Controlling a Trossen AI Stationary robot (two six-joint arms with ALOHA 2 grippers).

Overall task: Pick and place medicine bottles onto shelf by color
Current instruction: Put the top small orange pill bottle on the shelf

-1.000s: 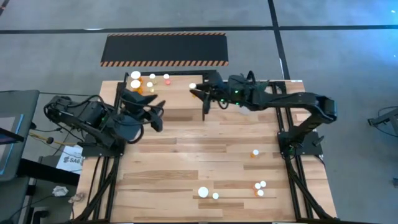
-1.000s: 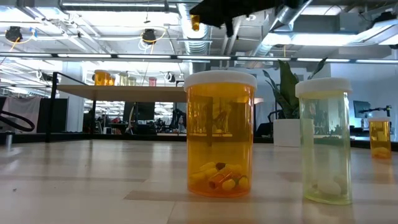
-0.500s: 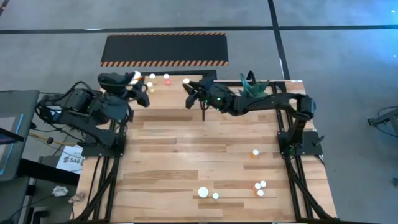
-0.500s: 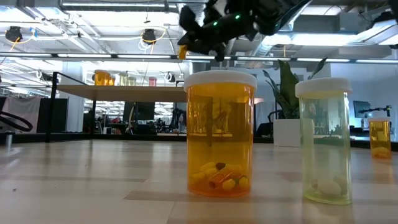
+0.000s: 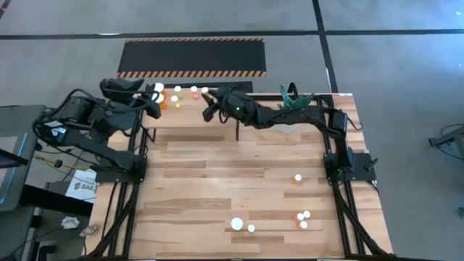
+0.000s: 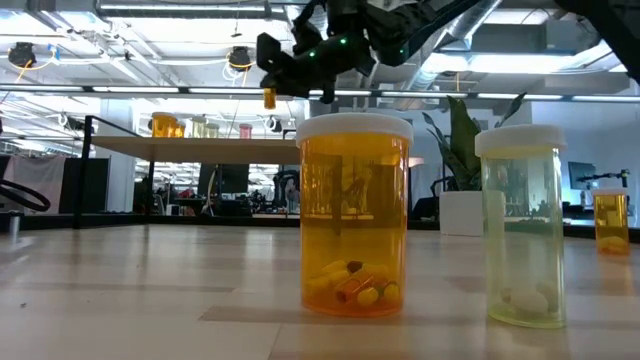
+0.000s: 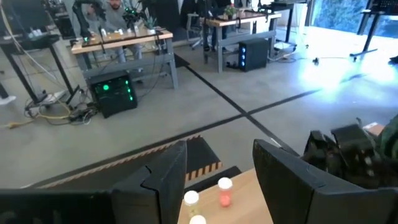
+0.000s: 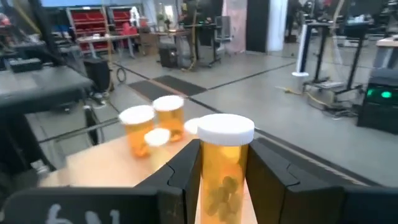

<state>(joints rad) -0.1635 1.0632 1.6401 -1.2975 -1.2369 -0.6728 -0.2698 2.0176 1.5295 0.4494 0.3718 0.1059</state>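
Note:
My right gripper (image 5: pixel 208 104) reaches out over the right part of the light-wood shelf (image 5: pixel 190 119). It is shut on a small orange medicine bottle (image 8: pixel 222 167) with a white cap. In the low view this bottle (image 6: pixel 269 97) hangs higher than the bottles standing on the shelf top (image 6: pixel 166 125). Several white-capped bottles (image 5: pixel 176 93) stand at the shelf's far left, among them a pinkish-red one (image 7: pixel 224 190). My left gripper (image 7: pixel 217 186) is open with nothing between its fingers. It sits at the shelf's left end (image 5: pixel 151 107), facing those bottles. My right gripper pinches the orange bottle's body (image 8: pixel 217 177), just under the white cap, between its two fingers (image 8: pixel 184 167). The fingers lie about level and come from the table's right. The bottle stands upright in the hold, cap up, clear of the shelf top.
Loose bottles stand on the near half of the table (image 5: pixel 237 224), (image 5: pixel 297 177), (image 5: pixel 303 217). A big orange bottle (image 6: pixel 355 215) and a yellowish one (image 6: pixel 520 230) show close in the low view. A potted plant (image 5: pixel 291 96) stands by the right arm. A black striped mat (image 5: pixel 192 56) lies beyond the table.
My right gripper has carried the orange bottle toward the table's left edge and somewhat down, along the shelf toward the bottles at its far left; the bottle stays upright. My left gripper has drawn back toward the table's far left corner, still open.

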